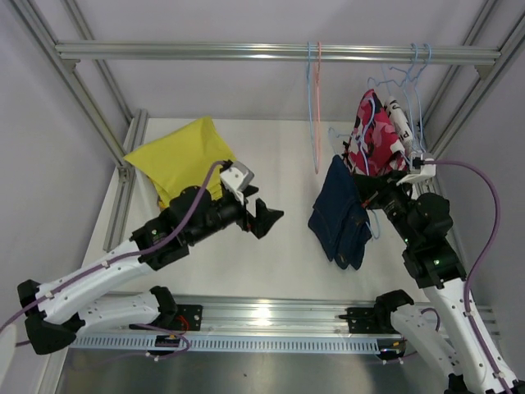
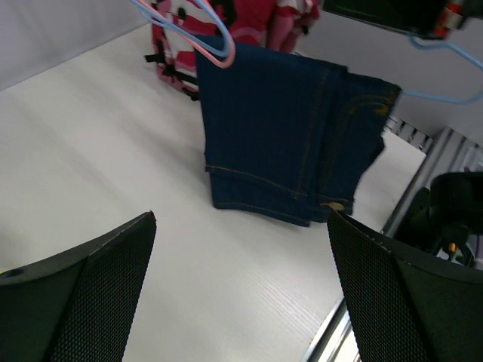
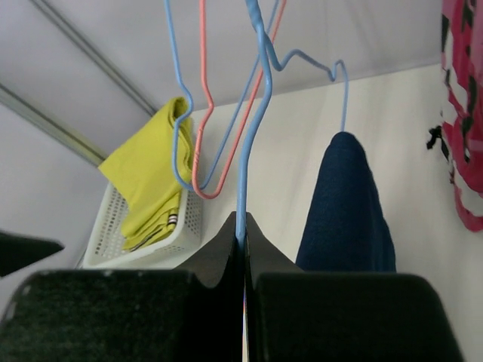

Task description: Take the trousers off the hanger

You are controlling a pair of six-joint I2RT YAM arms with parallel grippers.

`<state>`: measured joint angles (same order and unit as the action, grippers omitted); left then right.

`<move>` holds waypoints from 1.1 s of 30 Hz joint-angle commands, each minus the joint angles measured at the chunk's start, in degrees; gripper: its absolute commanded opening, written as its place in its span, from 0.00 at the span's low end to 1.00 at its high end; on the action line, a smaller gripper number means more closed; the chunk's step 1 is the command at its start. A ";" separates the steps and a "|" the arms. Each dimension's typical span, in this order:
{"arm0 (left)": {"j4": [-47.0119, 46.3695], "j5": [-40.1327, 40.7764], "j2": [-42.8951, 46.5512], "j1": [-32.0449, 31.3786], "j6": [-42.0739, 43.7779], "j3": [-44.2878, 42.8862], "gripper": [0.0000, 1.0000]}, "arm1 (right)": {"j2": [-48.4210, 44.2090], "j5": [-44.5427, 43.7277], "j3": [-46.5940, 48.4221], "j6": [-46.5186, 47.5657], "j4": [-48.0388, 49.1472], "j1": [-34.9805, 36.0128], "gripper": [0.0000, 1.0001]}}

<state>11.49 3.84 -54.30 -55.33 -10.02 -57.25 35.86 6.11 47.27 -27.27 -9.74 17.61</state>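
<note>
Two black fingers of the right gripper [image 3: 243,240] are pressed tight together on a blue hanger wire [image 3: 249,151], pinching it right at the tips. Whether that wire belongs to the hanger carrying the navy trousers [image 3: 347,219] just to its right is hard to say from the wrist view, though it looks likely. The navy pair hangs folded over a blue loop, hems low over the table [image 1: 271,164]; touching it or not, I cannot tell. Behind, the pink-red patterned trousers [image 1: 369,135] hang bunched, covering most of a white pair with black lettering [image 1: 400,121]. A pink hanger [image 1: 317,107] dangles bare from the rail [image 1: 205,52]. Over on the left, the left gripper [image 1: 267,217] hovers with jaws spread wide, holding nothing, facing the navy pair. Yellow trousers [image 1: 180,156] lie across a white basket [image 3: 113,226], and a striped edge peeks out beneath, too small to identify.
</note>
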 commanded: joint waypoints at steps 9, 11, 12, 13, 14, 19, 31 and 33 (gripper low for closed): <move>-20.41 27.33 -6.86 -21.03 8.61 7.42 0.99 | 3.95 -25.51 0.98 -2.79 2.00 10.77 0.00; -24.30 30.69 -11.06 -24.46 10.36 7.33 0.99 | 5.18 -27.20 1.34 -2.79 2.09 12.53 0.00; -26.23 33.14 -12.48 -25.26 11.94 6.98 0.99 | 5.54 -28.51 1.60 -2.97 2.09 14.28 0.00; -30.08 33.77 -13.80 -26.31 12.82 6.72 0.99 | 5.80 -29.57 2.38 -3.14 1.39 15.17 0.00; -32.03 34.30 -15.20 -26.75 14.66 6.02 0.99 | 6.33 -30.18 2.74 -3.32 1.04 15.87 0.00; -41.97 37.73 -24.08 -27.29 20.82 4.08 0.99 | 6.33 -30.37 4.32 -3.85 -0.45 18.08 0.00; -49.10 35.37 -35.16 -23.77 23.47 -2.24 1.00 | 4.22 -29.05 5.82 -5.52 -3.44 18.34 0.00; -49.02 34.22 -37.10 -23.07 23.12 -3.12 0.99 | 4.13 -29.14 5.21 -5.17 -3.10 18.34 0.00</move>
<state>-33.63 39.68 -89.38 -79.50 14.02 -57.17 41.19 -21.63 49.65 -31.97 -16.58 35.57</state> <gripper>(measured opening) 0.994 0.013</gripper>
